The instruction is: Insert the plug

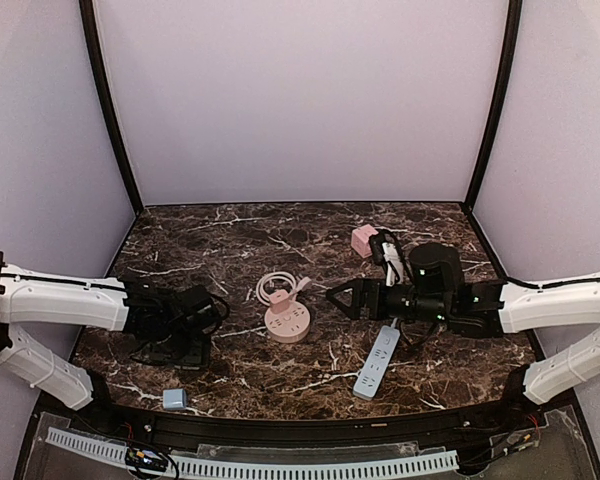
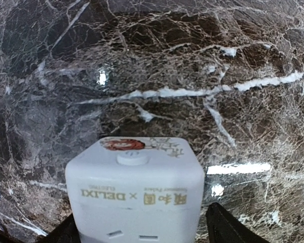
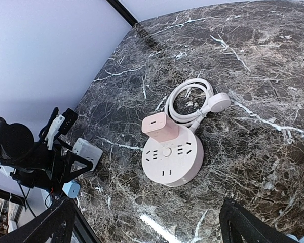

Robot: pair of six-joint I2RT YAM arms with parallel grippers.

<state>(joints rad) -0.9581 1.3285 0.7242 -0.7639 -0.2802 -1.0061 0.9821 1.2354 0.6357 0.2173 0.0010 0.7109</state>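
A round pink socket strip [image 1: 290, 322] [image 3: 173, 158] lies mid-table. A pink plug block [image 1: 280, 297] [image 3: 160, 126] stands upright on its far rim, and its white cord [image 3: 188, 101] is coiled behind. My right gripper [image 1: 338, 298] [image 3: 147, 223] hovers open just right of the strip, holding nothing. Down at the table on the left, my left gripper [image 1: 185, 325] [image 2: 142, 228] straddles a white cube socket [image 2: 134, 190] [image 3: 87, 152]. Its right finger [image 2: 225, 225] stands apart from the cube's side, and the left finger sits close to the other side.
A small blue adapter [image 1: 174, 399] [image 3: 71, 189] lies near the front edge on the left. A pale blue power strip [image 1: 377, 362] lies under my right arm. A pink cube [image 1: 363, 240] sits at the back right.
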